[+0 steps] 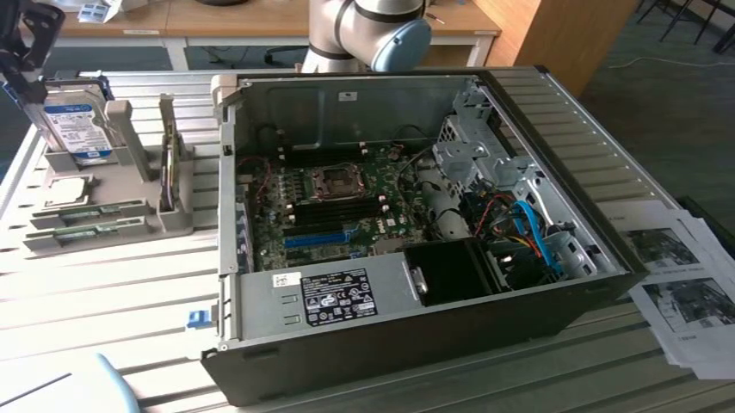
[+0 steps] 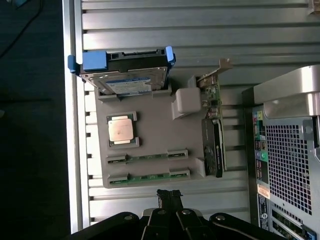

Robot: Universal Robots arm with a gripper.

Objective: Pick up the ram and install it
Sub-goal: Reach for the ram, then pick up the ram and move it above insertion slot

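The gripper (image 2: 169, 195) hangs above the table with no ram in it; whether it is parted or clenched cannot be told. Two sticks stand on edge in the grey tray (image 2: 155, 125). The nearer ram (image 2: 148, 177) is just ahead of the gripper's tip, with the second ram (image 2: 147, 156) just beyond. Both long axes run crosswise to the gripper's reach.

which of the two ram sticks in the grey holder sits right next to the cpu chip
The inner ram stick, directly beside the cpu chip. The other ram stick lies along the grey holder's edge, one row farther away.
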